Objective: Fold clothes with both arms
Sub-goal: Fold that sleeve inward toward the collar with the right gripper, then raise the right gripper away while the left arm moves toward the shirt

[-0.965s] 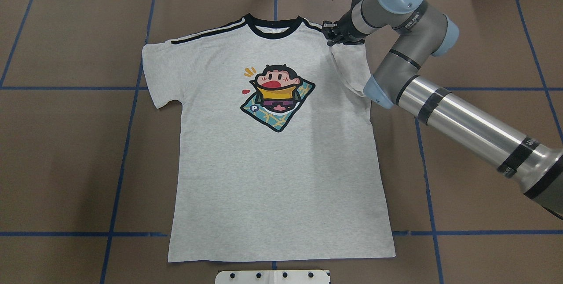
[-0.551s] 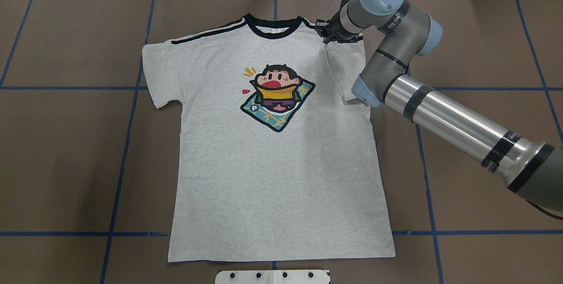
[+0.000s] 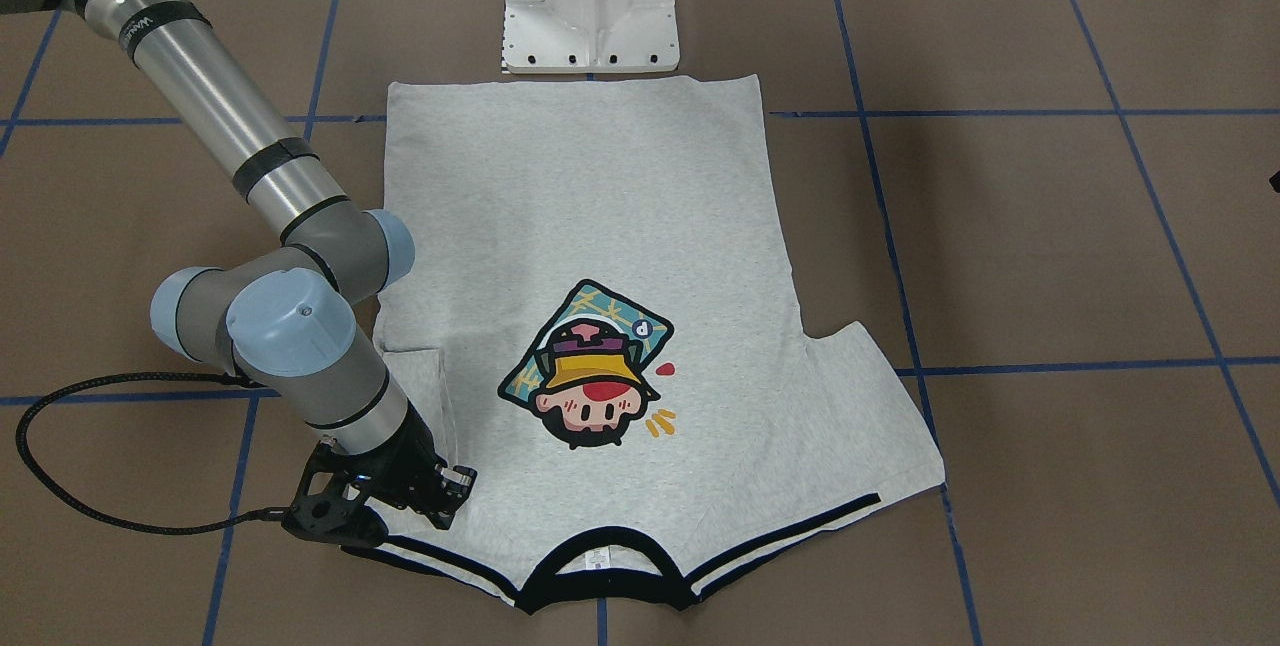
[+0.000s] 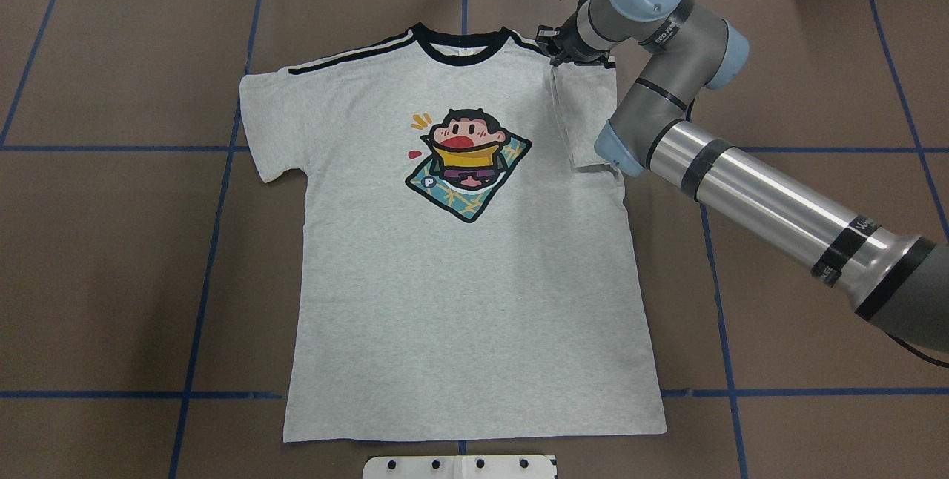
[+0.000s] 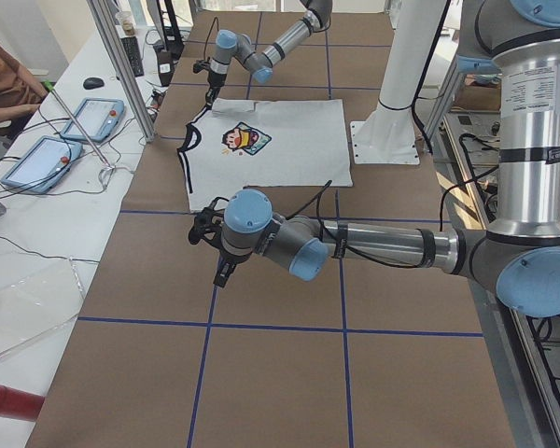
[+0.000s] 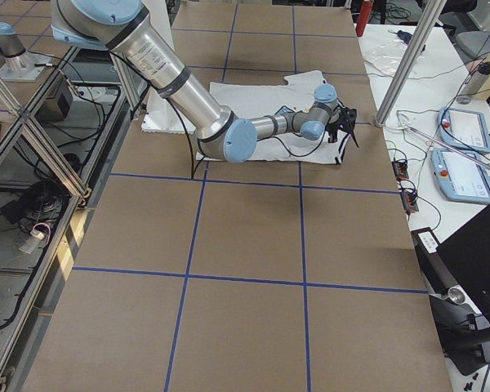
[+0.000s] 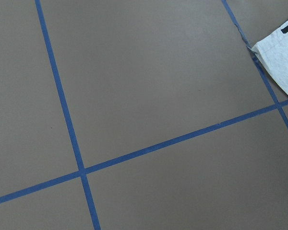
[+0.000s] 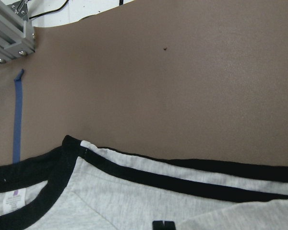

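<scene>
The right gripper [image 4: 557, 51] sits at the T-shirt's [image 4: 474, 301] shoulder seam, just off the black collar [image 4: 460, 45], its fingers pointing down at the striped shoulder. Those fingers are shut, but whether they are pinched on cloth cannot be told: they show only as a dark cluster from the overhead and front cameras, and the wrist camera shows none of them. Just below the fingers, toward the robot, the near sleeve [image 4: 586, 116] lies folded inward over the grey body, its edge flat on the cloth. Further from the fingers, toward the shirt's middle, is the cartoon print [image 4: 467, 164] (a face in a yellow hat). The far sleeve [image 4: 267, 123] lies spread out flat on the other side. The whole shirt lies face up on the brown table [image 4: 111, 242], collar away from the robot and hem beside the white base pedestal [image 3: 590, 6]. The right arm [image 4: 771, 205] reaches in across the table's blue tape lines [image 4: 215, 242].

The left gripper [image 5: 213, 250] hangs over bare table well apart from the shirt; only the side camera shows it, so its fingers' spread cannot be told.
</scene>
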